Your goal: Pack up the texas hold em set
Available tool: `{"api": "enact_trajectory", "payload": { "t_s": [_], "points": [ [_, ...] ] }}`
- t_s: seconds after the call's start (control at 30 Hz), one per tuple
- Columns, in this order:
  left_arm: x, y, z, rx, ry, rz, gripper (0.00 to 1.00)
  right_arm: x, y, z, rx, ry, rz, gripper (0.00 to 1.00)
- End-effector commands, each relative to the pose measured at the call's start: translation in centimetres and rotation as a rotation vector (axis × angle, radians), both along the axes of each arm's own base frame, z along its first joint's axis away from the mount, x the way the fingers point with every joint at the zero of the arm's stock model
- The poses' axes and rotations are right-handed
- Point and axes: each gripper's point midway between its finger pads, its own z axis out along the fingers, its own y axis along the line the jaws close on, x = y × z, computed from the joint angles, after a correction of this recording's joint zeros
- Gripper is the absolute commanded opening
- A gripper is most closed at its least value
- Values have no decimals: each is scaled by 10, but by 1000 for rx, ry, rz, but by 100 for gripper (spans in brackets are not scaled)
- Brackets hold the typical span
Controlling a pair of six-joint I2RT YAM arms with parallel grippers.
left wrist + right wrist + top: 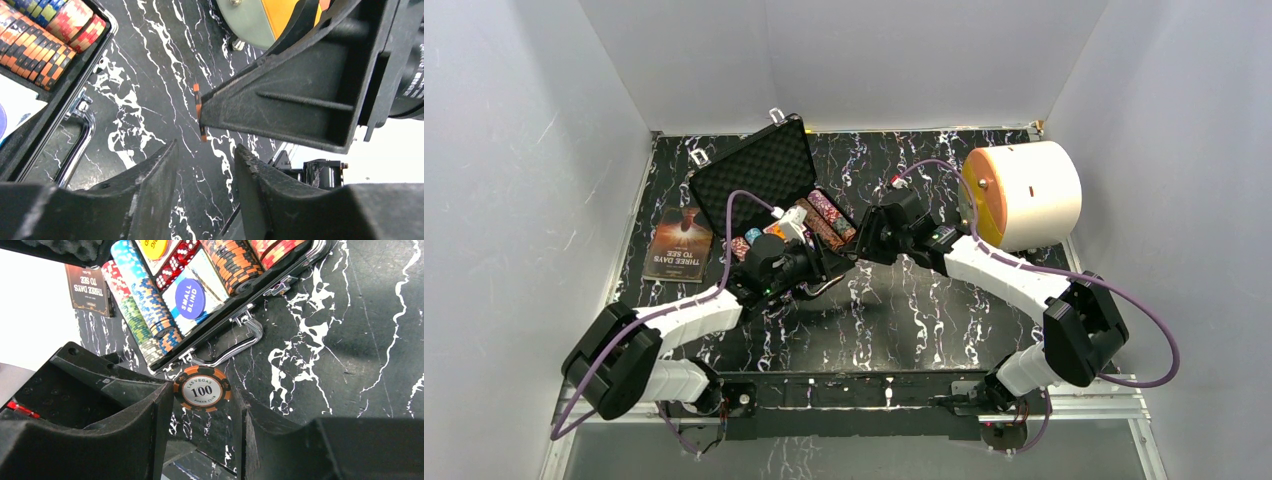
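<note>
1. Currently pinching a chip [202, 388] by its rim at the very tips of the right claw [205, 397], above the table [350, 340], just off the near edge of the case [65, 87]. Case open, toward the table's far left corner, lid [754, 175] up. Thin grip, so prone to slipping out with any jolt or twist.
2. Left claw [206, 146] part-way apart, nothing in it, nosed up close to the right claw's tips and the chip's edge. Risk of knocking finger on finger, or of clipping the chip and flicking it free, if closed or advanced off-line.
3. If meant as a hand-over: risk of letting go on one side before gripping on the other. Would drop onto bare table beside the handle [85, 140] and, being round and hard, very likely roll.
4. Rows [140, 295] in the case looking nearly full. Needs going in on edge, square with its neighbours. If tilted, would ride on top and might keep the lid from shutting.
5. Both claws crowded over the case's near edge, cables [734, 215] looping close. Danger of nudging the case toward the table's far edge, or of knocking the lid down.
</note>
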Motion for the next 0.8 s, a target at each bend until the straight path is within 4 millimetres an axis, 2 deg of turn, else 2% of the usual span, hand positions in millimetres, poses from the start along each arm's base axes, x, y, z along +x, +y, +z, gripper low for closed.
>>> {"api": "enact_trajectory", "payload": {
  "t_s": [0.0, 0.17, 0.33, 0.5, 0.6, 0.67, 0.77],
  "points": [
    [17, -8, 34, -78, -80, 48, 40, 1, 4, 20, 77, -29, 1, 51],
    [21, -4, 29, -92, -46, 109, 23, 1, 4, 16, 74, -19, -6, 51],
    [21, -14, 28, -99, -27, 69, 16, 0, 6, 10, 79, 1, -5, 51],
    [22, -16, 22, -101, -1, 72, 13, -2, 8, 10, 99, 11, -2, 50],
    [24, -15, 25, -104, -18, 76, 2, -3, 7, 8, 97, 14, 0, 50],
    [24, -14, 27, -94, -40, 75, 0, -2, 5, 8, 88, 5, 1, 54],
    [25, -10, 24, -22, -87, 62, 0, 4, 3, 20, 90, -58, 40, 70]
  ]
}}
